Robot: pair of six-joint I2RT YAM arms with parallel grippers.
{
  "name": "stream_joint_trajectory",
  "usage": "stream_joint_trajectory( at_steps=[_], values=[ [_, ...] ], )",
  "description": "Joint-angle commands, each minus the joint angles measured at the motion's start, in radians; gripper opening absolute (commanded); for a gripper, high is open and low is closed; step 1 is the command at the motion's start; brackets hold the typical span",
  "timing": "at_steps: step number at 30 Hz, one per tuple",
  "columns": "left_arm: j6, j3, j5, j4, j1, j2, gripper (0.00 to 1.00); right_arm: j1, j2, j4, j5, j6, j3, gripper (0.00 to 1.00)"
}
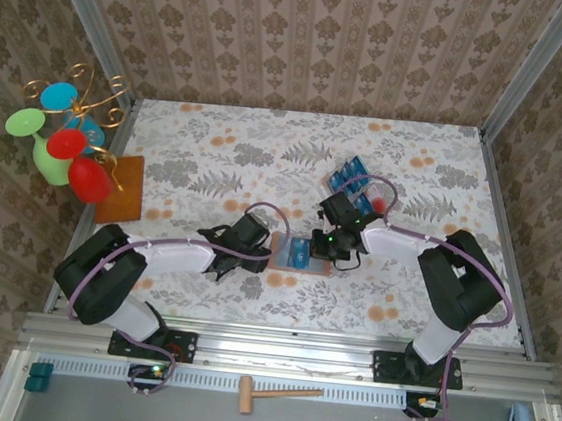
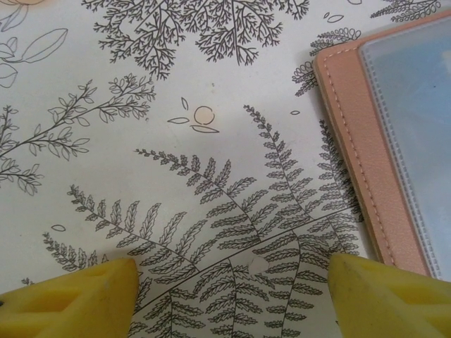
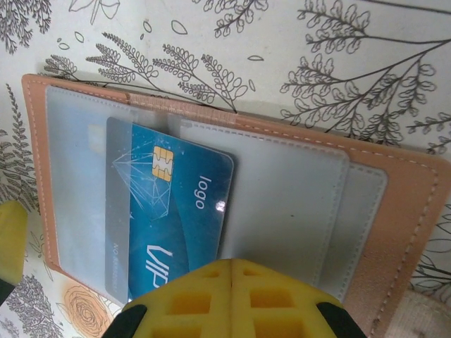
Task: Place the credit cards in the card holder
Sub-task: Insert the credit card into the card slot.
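One credit card lies on the open card holder, one long edge seemingly tucked under a clear sleeve and the rest sticking out toward the fold. The holder lies flat on the bench, between the two arms. At the card's free corner sits the right end effector, pads pressed together and gripping nothing (contact with the card unclear). Beside the holder's stitched edge sits the left end effector, pads apart with nothing between them. More credit cards sit beyond the holder, count unclear. Handling guess: the card is light, stiff, slick plastic, too thin to pinch flat. Better to push its exposed long edge toward the sleeve. The holder is soft and may slide, so pin it.
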Motion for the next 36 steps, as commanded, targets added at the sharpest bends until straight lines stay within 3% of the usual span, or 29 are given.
stream_joint_trajectory(
  at_steps=[1,36],
  values=[
    [-0.019,-0.013,0.018,0.023,0.007,0.015,0.73,0.014,0.019,-0.033,0.025,-0.017,0.030,0.00],
    [-0.032,-0.025,0.032,0.059,-0.013,0.040,0.72,0.114,0.134,0.007,-0.027,0.032,0.150,0.00]
  ],
)
